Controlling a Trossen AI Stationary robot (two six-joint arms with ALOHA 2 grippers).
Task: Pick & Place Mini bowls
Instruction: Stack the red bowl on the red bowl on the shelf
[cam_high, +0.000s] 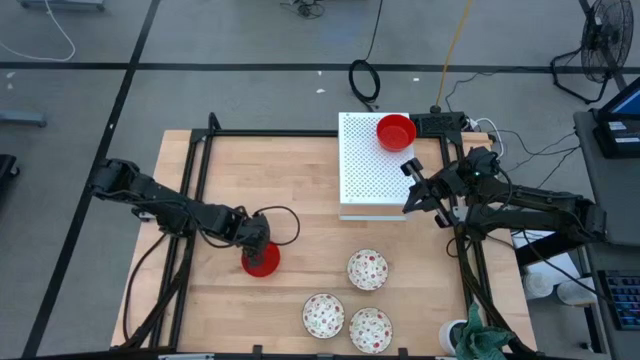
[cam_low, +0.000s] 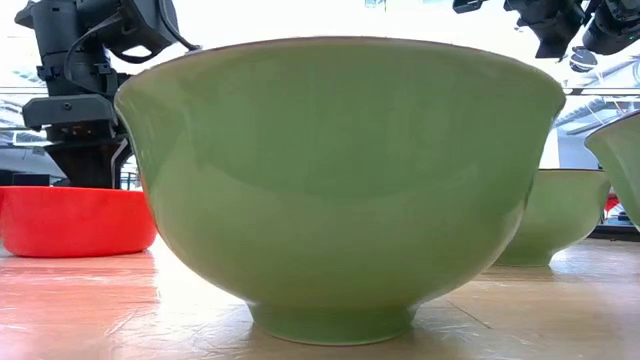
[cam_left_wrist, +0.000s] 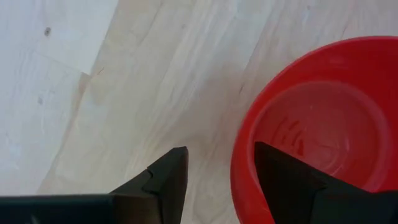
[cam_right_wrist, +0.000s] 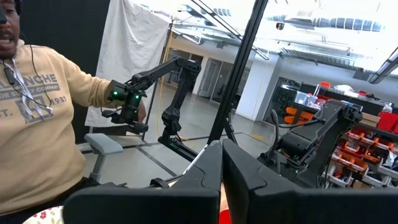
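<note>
A red mini bowl (cam_high: 261, 262) stands on the wooden table, left of centre. My left gripper (cam_left_wrist: 217, 155) points down over it, open, with one finger inside the bowl (cam_left_wrist: 323, 118) and the other outside its rim. A second red bowl (cam_high: 396, 131) rests on the white perforated board (cam_high: 372, 175). Three white, red-speckled bowls (cam_high: 367, 269) (cam_high: 323, 314) (cam_high: 370, 329) stand near the front edge. In the low view their outer walls (cam_low: 340, 180) look green. My right gripper (cam_high: 413, 190) is raised by the board's right side, shut and empty. My left gripper comes from above and straddles the red bowl's rim (cam_left_wrist: 244, 174). One finger (cam_left_wrist: 286, 180) is over the inside wall. The other (cam_left_wrist: 168, 180) is outside, with bare wood between it and the rim. Whether the inner finger touches the wall, I cannot tell. The bowl stands upright on the table.
Black frame rails run along the table's left (cam_high: 195, 180) and right (cam_high: 470, 270) sides. A green cloth (cam_high: 482, 340) lies at the near right corner. A person in a tan hoodie (cam_right_wrist: 37, 124) shows beyond the table in the right wrist view. Bare wood lies left of the red bowl.
</note>
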